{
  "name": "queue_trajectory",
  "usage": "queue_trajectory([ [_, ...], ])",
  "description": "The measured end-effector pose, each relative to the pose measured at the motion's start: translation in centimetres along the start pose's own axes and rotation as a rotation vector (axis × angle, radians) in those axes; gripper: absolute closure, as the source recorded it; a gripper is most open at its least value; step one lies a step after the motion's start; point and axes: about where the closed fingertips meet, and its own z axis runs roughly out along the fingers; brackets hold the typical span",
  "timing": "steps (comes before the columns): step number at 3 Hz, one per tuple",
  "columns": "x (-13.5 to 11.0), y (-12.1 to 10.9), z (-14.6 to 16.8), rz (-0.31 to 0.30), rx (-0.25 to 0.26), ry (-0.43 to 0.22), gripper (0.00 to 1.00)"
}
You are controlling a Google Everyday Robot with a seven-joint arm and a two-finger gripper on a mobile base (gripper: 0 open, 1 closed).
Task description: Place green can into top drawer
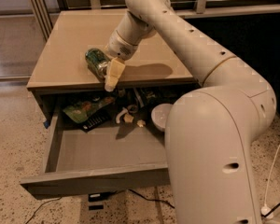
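Observation:
The green can lies on its side on the tan cabinet top, close to the front edge. My gripper reaches down from the right and sits right at the can's near right end, over the cabinet's front edge; it is open and does not grip the can. The top drawer is pulled wide open below, its front half bare grey floor.
The back of the drawer holds a flat green snack bag, a black object, small pale bits and a white bowl. My arm's large white body covers the drawer's right side. Cables lie on the speckled floor.

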Motion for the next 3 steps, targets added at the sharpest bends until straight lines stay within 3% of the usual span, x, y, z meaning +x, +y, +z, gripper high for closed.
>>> queue_trajectory([
  [1, 0.0, 0.0, 0.0, 0.0, 0.0, 0.0, 0.0],
  [3, 0.0, 0.0, 0.01, 0.0, 0.0, 0.0, 0.43],
])
